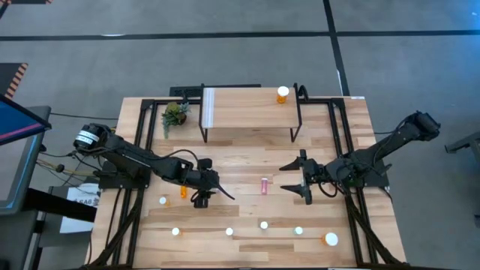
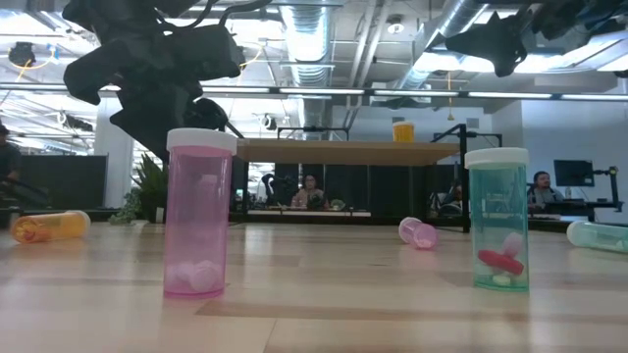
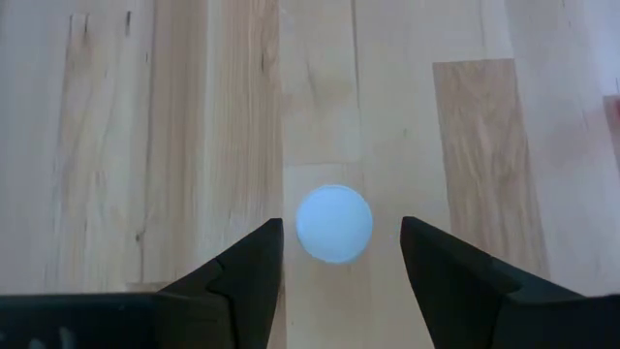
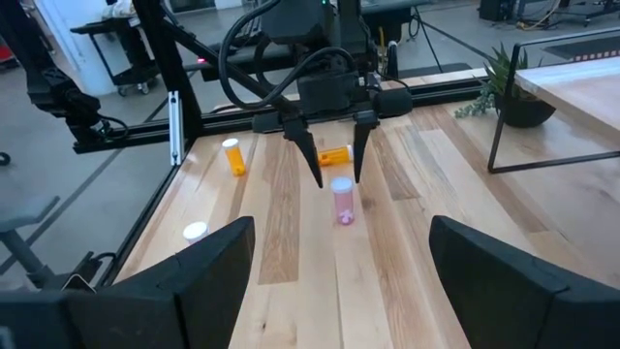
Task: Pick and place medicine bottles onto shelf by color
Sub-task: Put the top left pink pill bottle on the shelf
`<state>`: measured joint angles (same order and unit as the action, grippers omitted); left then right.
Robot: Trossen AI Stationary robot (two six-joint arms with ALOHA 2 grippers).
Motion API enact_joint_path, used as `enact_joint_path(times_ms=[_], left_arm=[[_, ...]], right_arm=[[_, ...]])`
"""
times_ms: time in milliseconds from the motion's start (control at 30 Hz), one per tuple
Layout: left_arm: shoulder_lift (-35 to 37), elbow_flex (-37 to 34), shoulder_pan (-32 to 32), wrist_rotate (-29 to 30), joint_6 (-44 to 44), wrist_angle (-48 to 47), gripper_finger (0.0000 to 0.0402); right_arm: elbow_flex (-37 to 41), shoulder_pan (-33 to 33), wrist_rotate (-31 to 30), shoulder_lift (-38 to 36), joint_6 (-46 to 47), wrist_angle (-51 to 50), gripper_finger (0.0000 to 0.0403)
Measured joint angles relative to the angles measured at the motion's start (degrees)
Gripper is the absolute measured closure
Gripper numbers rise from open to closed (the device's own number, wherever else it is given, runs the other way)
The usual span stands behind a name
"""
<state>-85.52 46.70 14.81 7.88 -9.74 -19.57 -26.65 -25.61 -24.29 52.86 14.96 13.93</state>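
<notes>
Pink medicine bottle (image 4: 342, 201), upright mid-worktop, is framed from above by the open, empty left claw (image 4: 335, 163); descent and closure are required next, shelf (image 1: 247, 107) placement pending.

Bottle (image 1: 283, 94) on shelf (image 1: 247, 109) (right end)

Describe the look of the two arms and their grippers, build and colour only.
Both arms are black and jointed, with black cables looped along them. The left gripper has two slim, tapering dark fingers below a boxy black wrist block. The right gripper has the same forked black shape. The left arm's base carries a round silver-and-black motor housing.
</notes>
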Motion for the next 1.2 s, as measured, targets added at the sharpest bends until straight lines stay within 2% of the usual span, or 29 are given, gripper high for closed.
enact_joint_path(times_ms=[533, 867, 1000, 1200], left_arm=[[0.02, 0.00, 0.00, 0.22, 0.07, 0.04, 0.0297], [0.04, 0.98, -0.02, 0.09, 1.24, -0.76, 0.0304], [0.04, 3.66, -0.33, 0.07, 2.70, -1.75, 0.0304], [0.04, 9.70, -3.41, 0.39, 3.91, -8.09, 0.0305]], right_arm=[[-0.02, 0.00, 0.00, 0.00, 0.13, 1.60, 0.0072], [-0.02, 0.00, 0.00, 0.00, 0.11, 1.60, 0.0072], [-0.02, 0.00, 0.00, 0.00, 0.11, 1.59, 0.0072], [-0.02, 0.00, 0.00, 0.00, 0.11, 1.60, 0.0072]])
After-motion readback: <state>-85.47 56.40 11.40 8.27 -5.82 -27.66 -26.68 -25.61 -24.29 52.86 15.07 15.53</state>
